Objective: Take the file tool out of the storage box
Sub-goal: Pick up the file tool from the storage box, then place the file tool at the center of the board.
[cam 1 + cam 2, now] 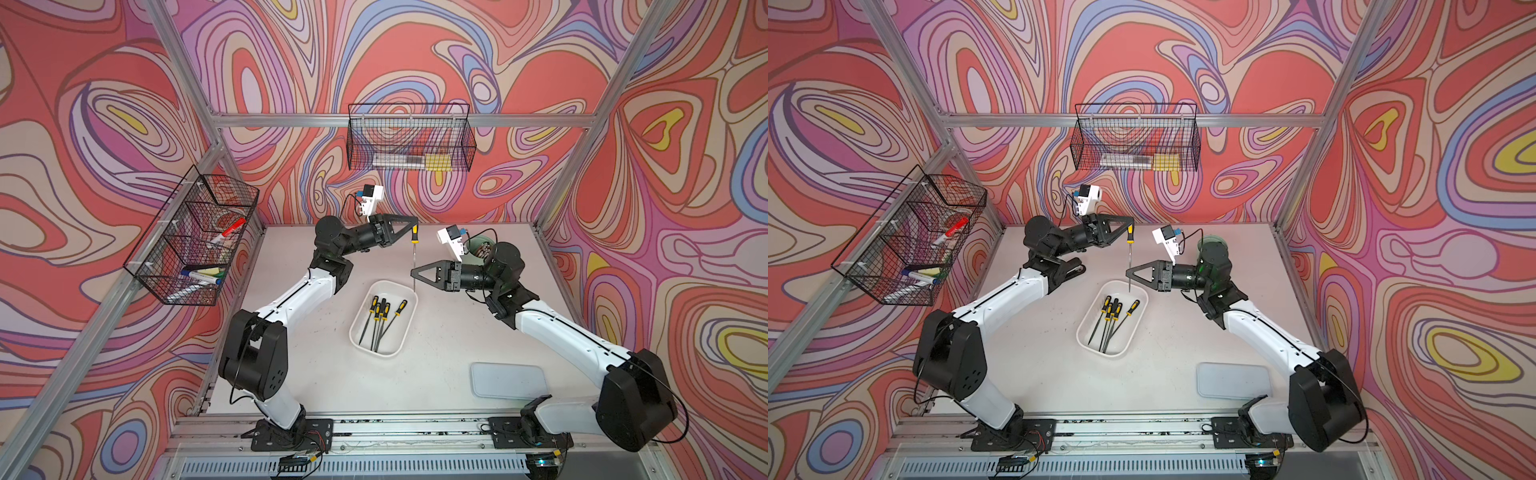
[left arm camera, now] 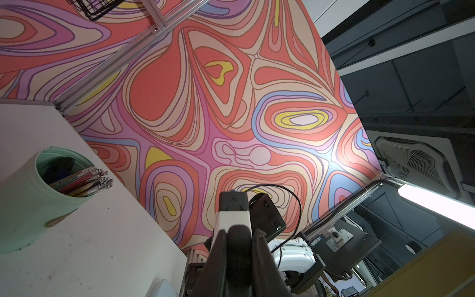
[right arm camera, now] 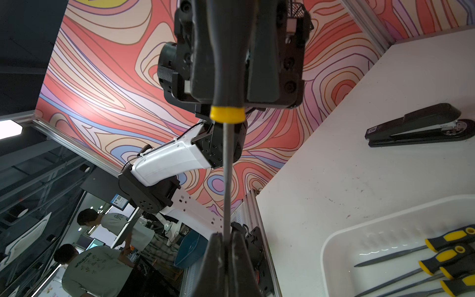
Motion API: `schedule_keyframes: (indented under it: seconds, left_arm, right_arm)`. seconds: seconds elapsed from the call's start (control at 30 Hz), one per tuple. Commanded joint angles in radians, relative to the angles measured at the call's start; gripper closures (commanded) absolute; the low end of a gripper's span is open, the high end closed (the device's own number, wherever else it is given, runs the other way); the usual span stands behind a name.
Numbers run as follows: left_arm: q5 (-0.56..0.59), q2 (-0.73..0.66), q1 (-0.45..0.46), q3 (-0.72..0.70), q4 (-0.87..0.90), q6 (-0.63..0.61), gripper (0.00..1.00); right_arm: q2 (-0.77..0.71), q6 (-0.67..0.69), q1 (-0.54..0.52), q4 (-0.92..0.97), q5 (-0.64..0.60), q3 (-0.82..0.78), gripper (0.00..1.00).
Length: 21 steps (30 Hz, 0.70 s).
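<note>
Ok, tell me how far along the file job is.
Done: the lid is off and one file is out of the storage box. In hand: the left gripper is shut on its handle and the right gripper on its shaft, holding it upright above the box's far end. Left: setting it down; other files lie inside.

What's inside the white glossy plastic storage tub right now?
Several thin metal files with black-and-yellow handles lie bunched in the white tub, handles at the far end, tips toward the near end. They overlap, so the exact count and the floor beneath them are hidden.
</note>
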<state>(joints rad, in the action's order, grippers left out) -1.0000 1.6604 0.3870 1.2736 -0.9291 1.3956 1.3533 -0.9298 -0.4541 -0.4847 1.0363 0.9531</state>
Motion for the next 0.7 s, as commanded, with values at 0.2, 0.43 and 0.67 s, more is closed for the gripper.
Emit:
schedule_keyframes:
  seconds: [0.2,0.43,0.67]
  left_arm:
    - [-0.060,-0.020,-0.021,0.025,0.059,-0.056,0.44]
    - [-0.055,-0.063,-0.045,0.066,0.493,-0.325,0.27]
    - [0.169,-0.117,-0.049,0.183,1.148,-0.770,0.25]
  right_arm:
    - [-0.068,0.205,-0.009,0.275,-0.073,0.075,1.00]
    - [-0.163,0.474,-0.009,0.806,-0.368,0.173,1.00]
    - [-0.201,0.539,-0.009,1.158,-0.724,0.235,1.00]
